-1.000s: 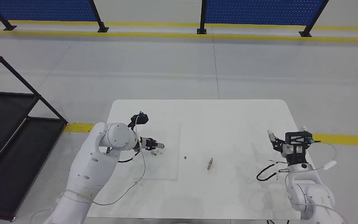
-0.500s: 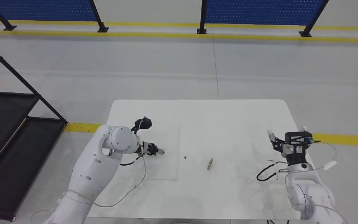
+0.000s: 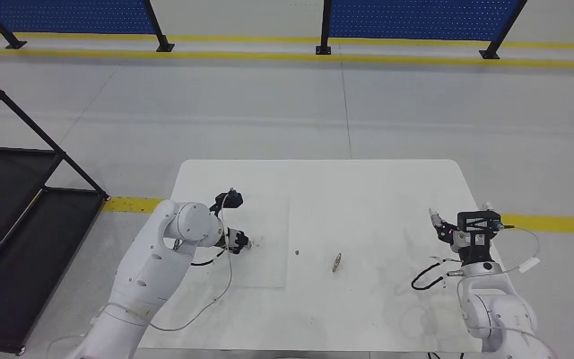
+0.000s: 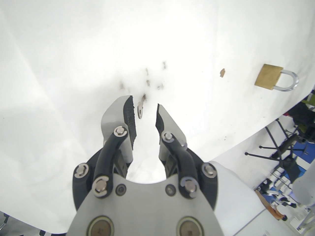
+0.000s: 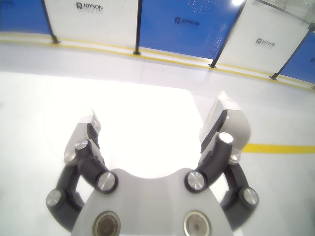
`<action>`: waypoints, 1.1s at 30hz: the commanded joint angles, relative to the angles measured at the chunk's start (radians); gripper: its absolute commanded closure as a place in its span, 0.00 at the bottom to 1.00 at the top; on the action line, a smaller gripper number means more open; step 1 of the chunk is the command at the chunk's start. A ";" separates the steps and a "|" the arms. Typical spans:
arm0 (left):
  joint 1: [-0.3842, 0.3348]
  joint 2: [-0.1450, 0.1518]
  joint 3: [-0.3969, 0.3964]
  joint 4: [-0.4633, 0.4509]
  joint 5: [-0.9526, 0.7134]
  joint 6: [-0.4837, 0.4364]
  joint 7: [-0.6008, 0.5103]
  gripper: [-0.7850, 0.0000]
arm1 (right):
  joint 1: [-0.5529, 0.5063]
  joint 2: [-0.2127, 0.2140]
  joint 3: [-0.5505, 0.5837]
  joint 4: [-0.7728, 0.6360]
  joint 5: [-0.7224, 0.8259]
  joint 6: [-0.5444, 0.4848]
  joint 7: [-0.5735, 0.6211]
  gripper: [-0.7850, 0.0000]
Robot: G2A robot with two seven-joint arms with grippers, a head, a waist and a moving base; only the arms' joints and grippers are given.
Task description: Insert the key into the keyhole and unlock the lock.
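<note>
- Table (image 3: 377, 193): white, seen from above; the two arms I am driving stand at its near edge, one toward each end.
- Left hand (image 4: 144, 102): held low over the left part of the table, pointing toward the middle. Its jaws are a little apart and grip nothing.
- Key (image 4: 140, 108): small and silver, lying flat on the table between the two fingers (image 4: 130, 121) of the left hand. It is just beside the ribbed pad of one finger and clear of the other. I cannot tell whether it touches the nearer pad.
- Lock (image 4: 269, 76): a brass padlock lying flat near the middle of the table, well apart from the key. Both legs of its silver shackle meet the body. I cannot make out the keyhole.
- Brown speck (image 4: 222, 72): on the table between the key and the lock, nearer the lock.
- Dark smudges (image 4: 152, 81): scattered on the table surface just beyond the left hand's fingertips.
- Right hand (image 5: 159, 110): above the right edge of the table, well apart from the lock, with its jaws spread wide and nothing between them.
- Black rack (image 3: 36, 224): on the floor to the left of the table.
- Blue barrier panels (image 3: 421, 16): along the far side of the floor, behind a yellow line (image 3: 269, 38).
</note>
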 commanded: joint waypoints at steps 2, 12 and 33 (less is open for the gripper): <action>-0.004 0.001 0.005 0.011 -0.005 -0.003 0.004 0.75 | 0.000 0.000 0.000 0.000 0.000 0.000 0.000 0.00; -0.017 0.007 0.017 0.032 -0.008 -0.010 0.005 1.00 | 0.000 0.000 0.000 0.000 0.000 0.000 0.000 0.00; 0.164 0.042 -0.206 -0.324 -0.176 -0.138 0.198 1.00 | 0.000 0.000 0.000 0.000 0.000 0.000 0.000 0.00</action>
